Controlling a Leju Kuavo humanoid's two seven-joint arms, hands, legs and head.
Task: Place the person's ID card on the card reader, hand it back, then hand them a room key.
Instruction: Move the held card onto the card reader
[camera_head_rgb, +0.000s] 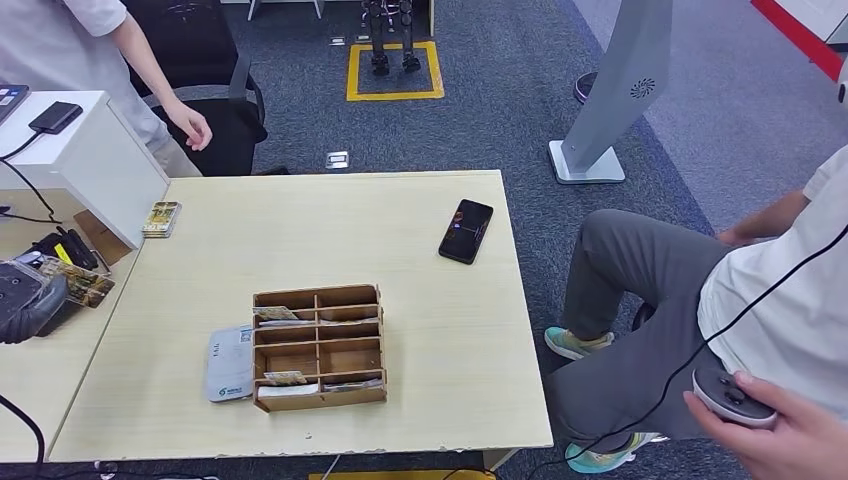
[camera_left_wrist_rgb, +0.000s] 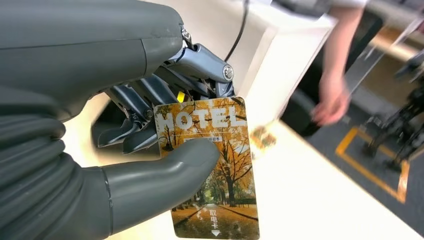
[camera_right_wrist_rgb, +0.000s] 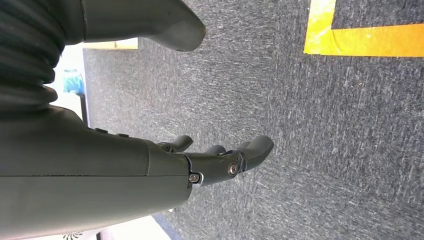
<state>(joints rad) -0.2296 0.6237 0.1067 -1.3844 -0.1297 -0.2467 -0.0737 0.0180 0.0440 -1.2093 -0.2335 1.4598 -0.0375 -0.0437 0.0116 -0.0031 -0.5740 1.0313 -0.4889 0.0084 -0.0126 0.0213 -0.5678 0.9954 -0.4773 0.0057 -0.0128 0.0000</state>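
My left hand (camera_left_wrist_rgb: 150, 125) pinches a room key card (camera_left_wrist_rgb: 215, 165) between thumb and fingers; the card shows autumn trees and the word HOTEL. In the head view that hand (camera_head_rgb: 28, 305) is at the far left edge with the key card (camera_head_rgb: 82, 284) sticking out over the side desk. The person's hand (camera_head_rgb: 190, 128) hangs open beyond the table's far left corner, apart from the card, and appears blurred in the left wrist view (camera_left_wrist_rgb: 332, 97). A black smartphone (camera_head_rgb: 466, 230) lies flat near the table's right edge. My right hand (camera_right_wrist_rgb: 220, 160) hangs over grey carpet, fingers loosely extended, holding nothing.
A wooden compartment box (camera_head_rgb: 319, 346) with several cards stands mid-table, a white-blue card reader beside it. A small card stack (camera_head_rgb: 161, 218) lies by a white box (camera_head_rgb: 85, 160). A seated person (camera_head_rgb: 740, 310) holds a controller (camera_head_rgb: 732, 393) at right.
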